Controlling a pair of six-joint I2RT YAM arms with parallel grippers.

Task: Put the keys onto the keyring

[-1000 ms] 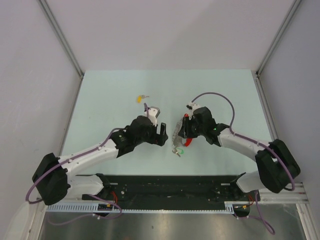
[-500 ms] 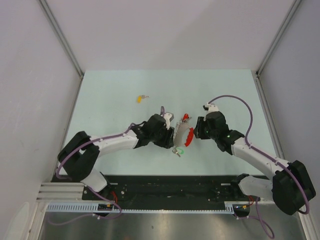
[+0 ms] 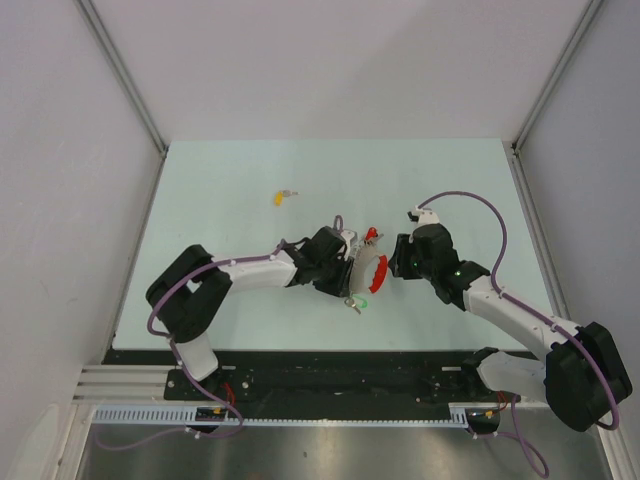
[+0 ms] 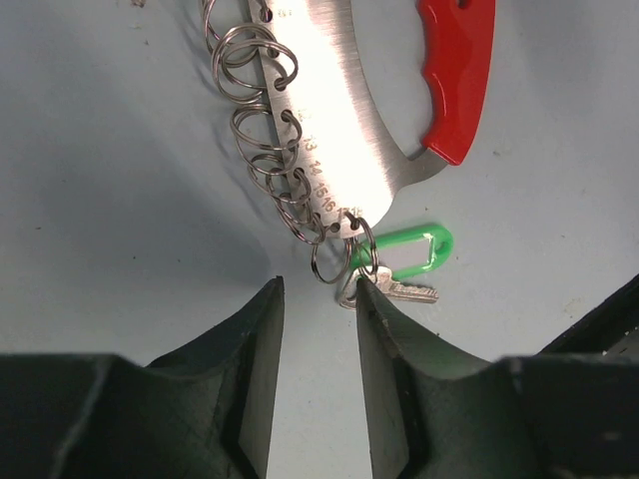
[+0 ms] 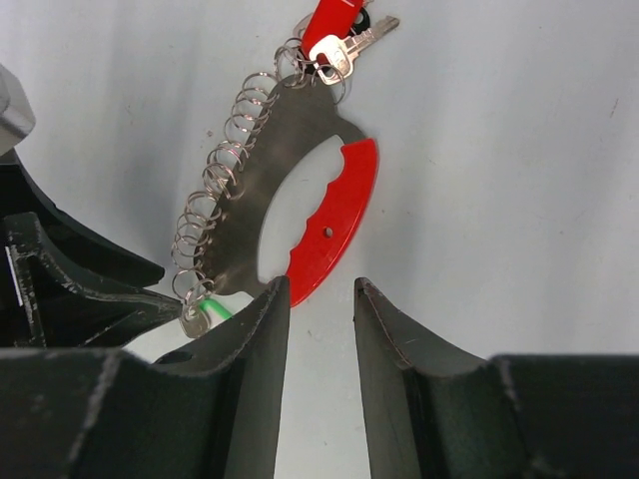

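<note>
The keyring (image 3: 366, 268) lies flat on the pale green table: a metal fan-shaped plate (image 4: 329, 120) edged with several small wire rings, and a red curved band (image 5: 334, 215). A green-headed key (image 4: 404, 254) hangs on one end ring, a red-headed key (image 5: 334, 25) on the other end. A yellow-headed key (image 3: 279, 196) lies loose, far to the left. My left gripper (image 4: 319, 289) is open just short of the green key's end, one fingertip (image 4: 371, 291) against that key. My right gripper (image 5: 319, 289) is open by the red band's lower end, holding nothing.
Grey walls stand close on both sides and at the back of the table (image 3: 220, 180). The two arms' black bases and a cable rail (image 3: 340, 380) run along the near edge. Purple cables loop off both wrists.
My right gripper backed off from the keyring to the right. The keyring still lies flat. My left arm reached right to the keyring and its jaws narrowed.
</note>
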